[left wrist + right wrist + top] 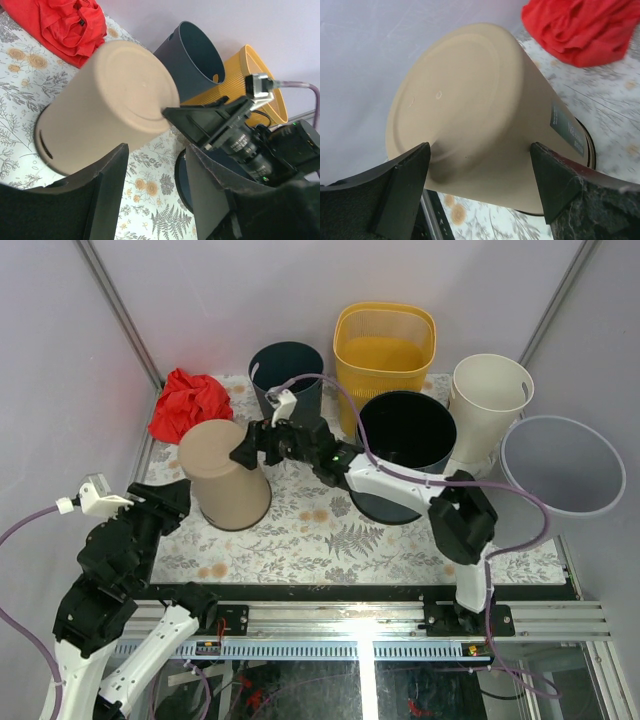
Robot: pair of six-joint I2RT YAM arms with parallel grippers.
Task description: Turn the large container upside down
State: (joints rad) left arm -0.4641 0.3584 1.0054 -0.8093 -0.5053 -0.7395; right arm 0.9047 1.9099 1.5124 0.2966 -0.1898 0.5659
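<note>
Beige container (225, 475) stands base up and mouth down on the floral mat (300, 540), in the left half of the table, with the right gripper (245, 448) at its upper right shoulder. That gripper's jaws are spread wide. In the right wrist view the two fingers (402, 175) flank the flat base end, and in the left wrist view one fingertip meets the base rim; whether either finger presses the wall cannot be told. A small dark label (565, 127) sits on the side wall, its writing too small to read. A slot handle (44, 142) is cut near the mouth. No other writing is legible. The right arm reaches from its mount at the near right, bends at a raised elbow, and runs leftward and low across the near rim of the black container (405, 435). The left gripper (178, 498) sits just beside the beige container's lower left, jaws parted at a moderate width and holding nothing. Its arm is folded at the table's left edge, wrist pointing right. Behind lie a red cloth (190, 403), a dark blue-grey bin (287, 375), a yellow basket (385, 345), a cream bin (488, 400) and a translucent grey bin (562, 465).
</note>
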